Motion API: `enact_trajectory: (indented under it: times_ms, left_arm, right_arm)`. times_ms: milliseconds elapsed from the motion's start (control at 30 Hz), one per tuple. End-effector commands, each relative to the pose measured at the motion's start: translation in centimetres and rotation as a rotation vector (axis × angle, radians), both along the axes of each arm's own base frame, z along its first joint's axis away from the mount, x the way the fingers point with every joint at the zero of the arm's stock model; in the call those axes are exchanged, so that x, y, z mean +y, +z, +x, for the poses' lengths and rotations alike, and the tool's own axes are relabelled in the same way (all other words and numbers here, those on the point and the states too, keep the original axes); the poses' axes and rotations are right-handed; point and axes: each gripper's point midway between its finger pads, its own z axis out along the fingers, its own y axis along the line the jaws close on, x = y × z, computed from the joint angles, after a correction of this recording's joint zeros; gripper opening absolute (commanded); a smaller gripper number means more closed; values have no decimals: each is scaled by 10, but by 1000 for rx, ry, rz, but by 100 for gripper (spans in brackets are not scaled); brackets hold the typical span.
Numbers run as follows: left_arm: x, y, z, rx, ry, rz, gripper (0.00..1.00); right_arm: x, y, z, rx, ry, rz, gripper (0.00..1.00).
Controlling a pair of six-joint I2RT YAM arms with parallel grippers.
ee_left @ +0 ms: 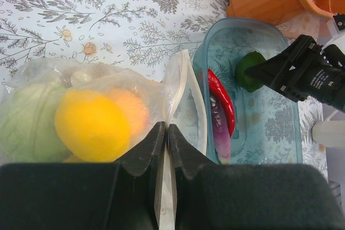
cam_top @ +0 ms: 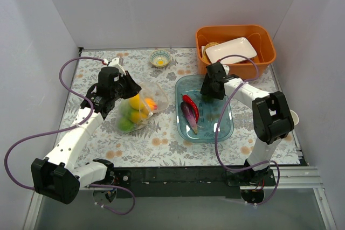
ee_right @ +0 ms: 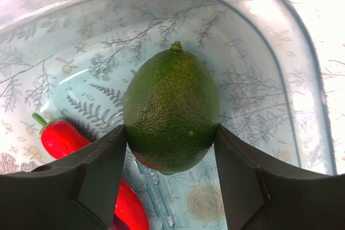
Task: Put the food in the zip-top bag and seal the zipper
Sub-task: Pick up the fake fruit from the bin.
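The clear zip-top bag (cam_top: 141, 107) lies left of the blue tray (cam_top: 223, 127) and holds a yellow lemon (ee_left: 91, 125), a green cabbage (ee_left: 27, 122) and an orange peach (ee_left: 132, 109). My left gripper (ee_left: 166, 129) is shut on the bag's mouth edge, pinching the whitish zipper (ee_left: 180, 87) strip and keeping the mouth open toward the tray. My right gripper (ee_right: 170, 129) is down in the tray's far end, both fingers pressed against the sides of a green lime (ee_right: 171, 111). A red chilli (cam_top: 191, 106) and a purple eggplant (cam_top: 188, 117) lie in the tray beside it.
An orange bin (cam_top: 264, 47) with a white dish (cam_top: 230, 49) stands behind the tray. A small bowl (cam_top: 160, 58) sits at the back of the floral mat. A white cup (cam_top: 294, 117) stands by the right arm. White walls enclose the table.
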Motion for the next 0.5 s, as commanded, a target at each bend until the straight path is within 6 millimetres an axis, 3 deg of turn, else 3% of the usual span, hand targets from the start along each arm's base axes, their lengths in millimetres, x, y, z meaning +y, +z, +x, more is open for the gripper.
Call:
enact_trajectory:
  times_ms: [0, 200, 467]
  left_arm:
    - [2, 11, -1, -28, 5, -2, 8]
    - [0, 10, 1, -24, 0, -3, 8]
    - [-1, 10, 2, -22, -2, -5, 8]
  right_arm:
    - [6, 11, -3, -55, 75, 45, 47]
    - [11, 37, -13, -128, 143, 99, 39]
    - [24, 68, -24, -166, 246, 163, 39]
